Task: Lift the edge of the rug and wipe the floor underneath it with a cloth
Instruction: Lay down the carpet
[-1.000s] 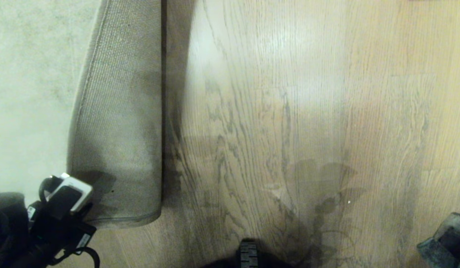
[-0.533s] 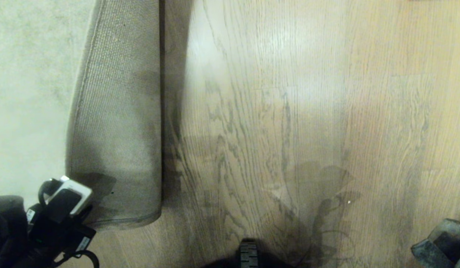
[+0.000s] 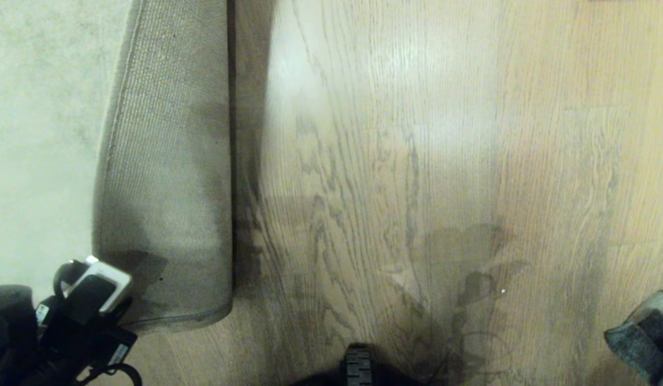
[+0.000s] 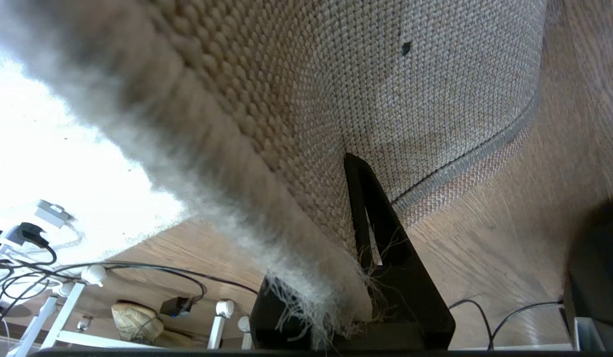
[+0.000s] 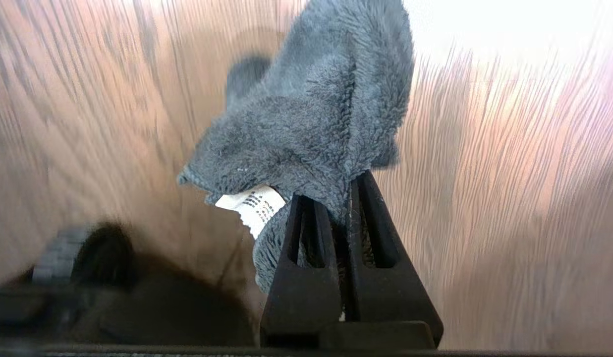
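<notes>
Wood-plank floor (image 3: 417, 161) fills most of the head view, the pale rug along its left side. The left gripper (image 4: 356, 258) is clamped on the rug edge (image 4: 465, 163) at the rug's near corner, folding the woven backing over the pile. The right gripper (image 5: 343, 213), at the floor's near right, pinches the cloth (image 5: 311, 119) tight. The frayed corner could slip free and flop back over the bared strip while wiping.
</notes>
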